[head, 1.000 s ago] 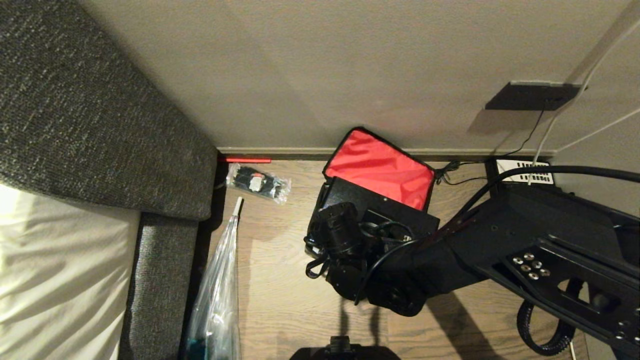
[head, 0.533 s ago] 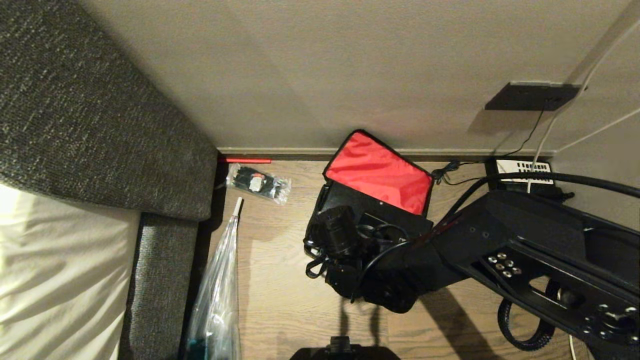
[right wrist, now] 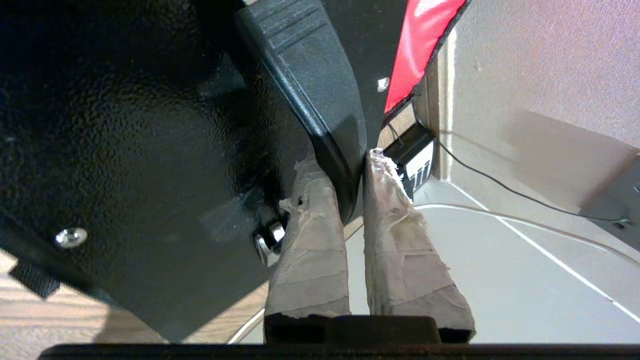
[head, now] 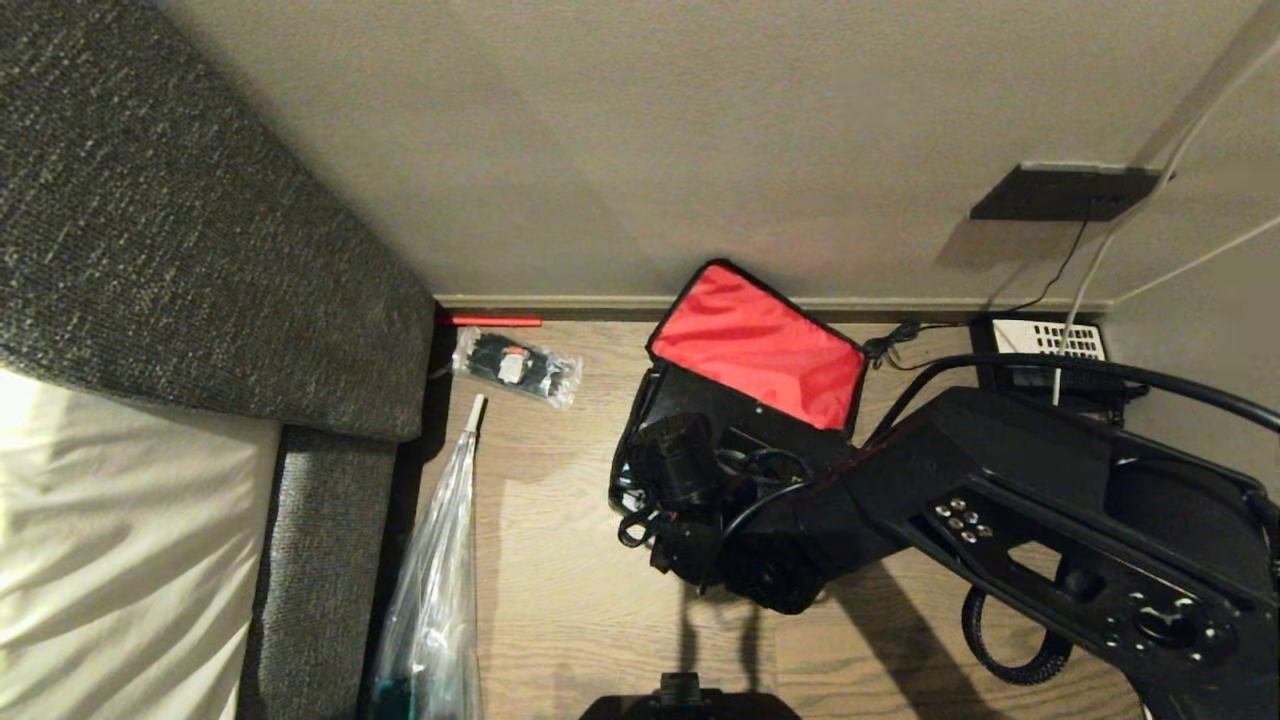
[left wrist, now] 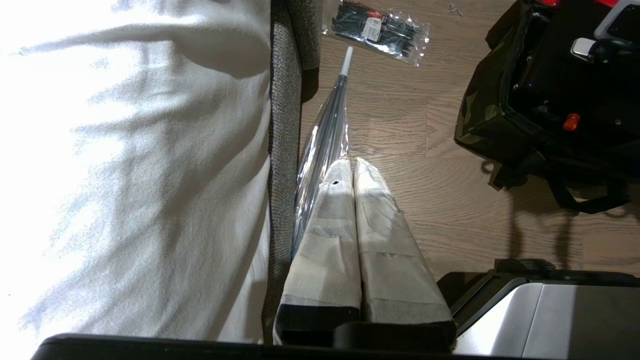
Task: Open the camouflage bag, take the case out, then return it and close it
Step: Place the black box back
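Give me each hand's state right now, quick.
Left hand: closed, holding nothing, beside the bed.
Right hand: closed on the long black top handle of the black rectangular hard case.

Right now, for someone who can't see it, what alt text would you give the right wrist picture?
The right end effector, its two tape-wrapped fingers pinched shut on the long black plastic handle of the black rectangular hard case. Behind it show the bag's red fabric lid lining, a beige wall and thin cables.

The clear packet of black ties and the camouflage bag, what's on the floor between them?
Only bare wooden floor lies between the packet and the bag, shown in the left wrist view.
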You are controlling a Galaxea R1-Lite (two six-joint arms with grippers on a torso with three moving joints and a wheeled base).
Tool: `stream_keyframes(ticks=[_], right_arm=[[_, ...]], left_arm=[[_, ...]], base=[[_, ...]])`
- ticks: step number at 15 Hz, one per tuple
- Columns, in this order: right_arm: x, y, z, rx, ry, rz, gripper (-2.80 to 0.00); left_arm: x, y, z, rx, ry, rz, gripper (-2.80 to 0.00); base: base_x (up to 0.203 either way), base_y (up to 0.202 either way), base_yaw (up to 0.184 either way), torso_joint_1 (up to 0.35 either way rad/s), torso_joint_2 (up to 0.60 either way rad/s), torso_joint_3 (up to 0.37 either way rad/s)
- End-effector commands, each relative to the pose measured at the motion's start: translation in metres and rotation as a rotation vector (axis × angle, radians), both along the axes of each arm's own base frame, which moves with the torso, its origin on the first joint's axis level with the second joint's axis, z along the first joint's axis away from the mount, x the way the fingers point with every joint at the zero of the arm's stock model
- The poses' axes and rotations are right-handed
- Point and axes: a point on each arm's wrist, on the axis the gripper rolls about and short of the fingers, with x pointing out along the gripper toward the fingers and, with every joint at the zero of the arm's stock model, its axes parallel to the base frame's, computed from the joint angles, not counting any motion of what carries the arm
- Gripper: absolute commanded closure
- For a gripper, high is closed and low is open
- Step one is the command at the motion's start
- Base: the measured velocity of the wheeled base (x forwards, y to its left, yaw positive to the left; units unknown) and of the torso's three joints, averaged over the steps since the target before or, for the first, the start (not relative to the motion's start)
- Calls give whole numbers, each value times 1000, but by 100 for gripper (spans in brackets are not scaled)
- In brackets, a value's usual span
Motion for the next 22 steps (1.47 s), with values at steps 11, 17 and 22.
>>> stream_keyframes(ticks=[11, 17, 22], right_arm=[[20, -7, -26, -6, 24, -11, 0], [26, -5, -33, -3, 24, -14, 0], [28, -3, -48, 4, 21, -15, 0]], left_arm=[[0, 0, 0, 1, 0, 1, 0], [0, 0, 0, 1, 0, 1, 0], [0, 0, 0, 1, 0, 1, 0]], base=[[0, 0, 0, 0, 0, 0], [0, 0, 0, 0, 0, 0], [0, 0, 0, 0, 0, 0]])
